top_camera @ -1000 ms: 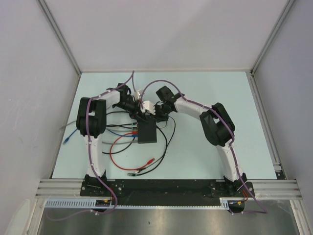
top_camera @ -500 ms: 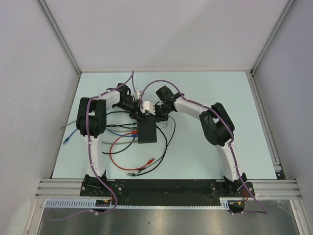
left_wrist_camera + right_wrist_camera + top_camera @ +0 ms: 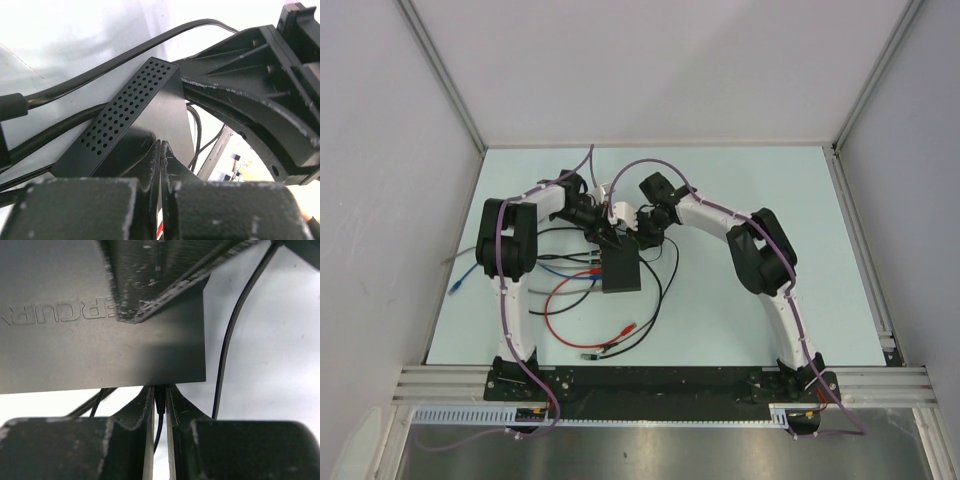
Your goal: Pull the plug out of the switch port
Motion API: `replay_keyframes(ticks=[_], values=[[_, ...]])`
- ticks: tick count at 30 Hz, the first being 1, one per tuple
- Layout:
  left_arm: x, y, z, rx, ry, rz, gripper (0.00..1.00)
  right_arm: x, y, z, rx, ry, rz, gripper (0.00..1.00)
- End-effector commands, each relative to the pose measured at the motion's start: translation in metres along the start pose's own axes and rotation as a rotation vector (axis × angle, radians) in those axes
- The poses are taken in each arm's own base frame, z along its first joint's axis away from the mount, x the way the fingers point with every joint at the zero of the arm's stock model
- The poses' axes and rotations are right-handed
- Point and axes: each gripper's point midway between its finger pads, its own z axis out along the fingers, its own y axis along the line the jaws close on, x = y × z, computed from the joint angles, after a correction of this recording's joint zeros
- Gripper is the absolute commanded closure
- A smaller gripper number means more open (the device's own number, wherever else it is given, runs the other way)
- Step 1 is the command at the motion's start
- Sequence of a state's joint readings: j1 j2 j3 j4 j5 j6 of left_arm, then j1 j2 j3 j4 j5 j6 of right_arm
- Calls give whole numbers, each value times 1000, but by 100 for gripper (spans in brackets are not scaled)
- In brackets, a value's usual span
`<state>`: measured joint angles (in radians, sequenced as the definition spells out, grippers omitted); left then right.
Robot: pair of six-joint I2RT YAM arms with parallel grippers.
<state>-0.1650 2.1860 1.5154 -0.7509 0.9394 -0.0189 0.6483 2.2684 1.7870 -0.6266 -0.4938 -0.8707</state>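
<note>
The switch (image 3: 620, 271) is a flat black box in the middle of the table, with cables running from its left edge. In the left wrist view its perforated side (image 3: 122, 117) shows. My left gripper (image 3: 160, 148) is shut, its tips against the switch's top face; it also shows in the top view (image 3: 607, 236). My right gripper (image 3: 160, 396) is shut on a small black plug (image 3: 160, 402) at the edge of the switch (image 3: 75, 355), with a thin black cable running from the plug. In the top view the right gripper (image 3: 640, 238) is at the switch's far edge.
Loose cables lie left of and in front of the switch: a red one (image 3: 558, 300), a blue one (image 3: 462, 282) and black ones (image 3: 660, 290). The right gripper's black body (image 3: 250, 100) is close beside the left gripper. White walls enclose the table.
Both grippers have stayed still at the switch's far edge. The switch and cables stay where they were.
</note>
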Motion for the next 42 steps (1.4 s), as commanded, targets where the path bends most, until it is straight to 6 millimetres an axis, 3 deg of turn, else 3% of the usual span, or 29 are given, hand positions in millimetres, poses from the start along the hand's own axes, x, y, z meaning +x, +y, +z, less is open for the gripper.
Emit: replay_keyframes(ticks=[1,12,21,23,26,34,42], values=[[6,48,7,-168,23,15,100,13,-20,-4,118,76,-154,100],[9,48,7,-177,28,18,100,24,-21,-3,118,132,-141,100],[10,48,6,-183,30,20,100,8,-24,-11,65,-3,73,100],[11,48,6,-183,31,19,100,21,-13,-8,48,43,31,100],[10,48,5,-183,29,23,100,22,-10,-7,98,84,-146,100],[12,49,5,-188,33,23,100,32,-27,-15,128,120,-173,100],[19,66,3,-282,59,8,100,44,-33,-29,117,131,-110,100]])
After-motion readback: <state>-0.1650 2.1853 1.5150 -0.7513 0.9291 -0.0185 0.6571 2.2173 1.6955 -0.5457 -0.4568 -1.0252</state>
